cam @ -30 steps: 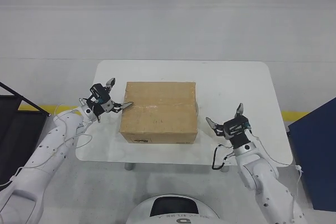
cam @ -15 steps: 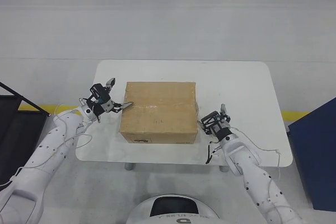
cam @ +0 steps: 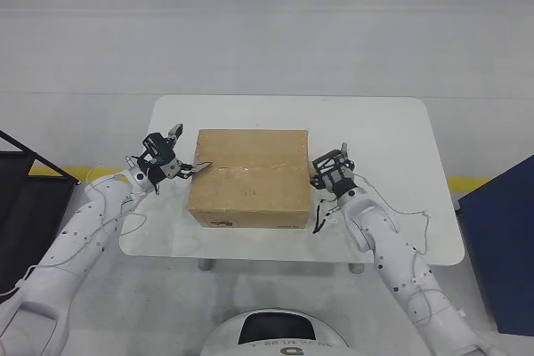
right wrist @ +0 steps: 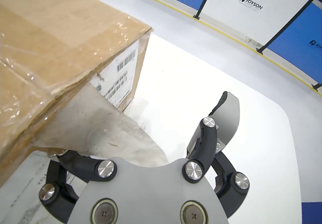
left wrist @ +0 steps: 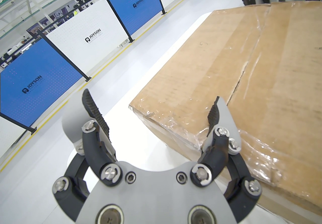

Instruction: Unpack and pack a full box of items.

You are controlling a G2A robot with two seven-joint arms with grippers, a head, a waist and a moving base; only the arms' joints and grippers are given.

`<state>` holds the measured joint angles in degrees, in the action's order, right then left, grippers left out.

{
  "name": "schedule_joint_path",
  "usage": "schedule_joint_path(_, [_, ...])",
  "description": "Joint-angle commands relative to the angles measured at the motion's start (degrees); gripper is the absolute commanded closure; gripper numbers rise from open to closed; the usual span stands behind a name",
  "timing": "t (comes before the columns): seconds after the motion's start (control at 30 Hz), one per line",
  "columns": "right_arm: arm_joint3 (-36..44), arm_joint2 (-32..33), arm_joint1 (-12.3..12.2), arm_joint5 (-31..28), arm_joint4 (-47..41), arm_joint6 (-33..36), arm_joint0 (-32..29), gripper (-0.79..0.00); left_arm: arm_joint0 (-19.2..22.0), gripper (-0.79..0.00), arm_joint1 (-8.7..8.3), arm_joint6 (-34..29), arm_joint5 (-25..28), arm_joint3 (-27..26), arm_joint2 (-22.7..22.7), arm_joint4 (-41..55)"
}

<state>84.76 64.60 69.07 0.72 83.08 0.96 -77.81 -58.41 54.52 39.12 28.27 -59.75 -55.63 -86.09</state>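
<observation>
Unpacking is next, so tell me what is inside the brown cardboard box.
Nothing inside shows. The brown cardboard box on the white table is closed, its top flaps meeting at a seam under clear tape. The contents are covered.

The box (cam: 251,176) is tan cardboard under glossy clear tape, a white label (right wrist: 120,76) barcoded black on its end. The table (cam: 383,142) beneath it is white. Flanking it, the left gripper (cam: 190,149) and right gripper (cam: 330,155) are silver with black links. Beyond the box, fence panels (left wrist: 141,3) alternate blue and white, finely dotted.
</observation>
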Motion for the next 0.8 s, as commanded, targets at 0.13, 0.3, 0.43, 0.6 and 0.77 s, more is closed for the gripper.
schedule_joint_path(0.13, [2.63,3.92,-0.25,0.24,-4.55,-6.65,-3.46,-0.785,0.00,-0.785,0.00,0.00,0.00,0.00,0.00,0.00])
schedule_joint_path(0.3, [6.78,6.48,-0.58,-0.65,-6.31,-8.82,-7.35,-0.785,0.00,-0.785,0.00,0.00,0.00,0.00,0.00,0.00])
schedule_joint_path(0.43, [10.25,6.58,-0.47,2.22,-4.87,-9.15,-9.51,-0.785,0.00,-0.785,0.00,0.00,0.00,0.00,0.00,0.00])
schedule_joint_path(0.6, [15.36,4.46,0.33,11.55,-1.42,-7.81,-10.74,-0.785,0.00,-0.785,0.00,0.00,0.00,0.00,0.00,0.00])
schedule_joint_path(0.77, [20.16,0.89,1.31,20.30,4.49,-4.03,-10.52,-0.785,0.00,-0.785,0.00,0.00,0.00,0.00,0.00,0.00])
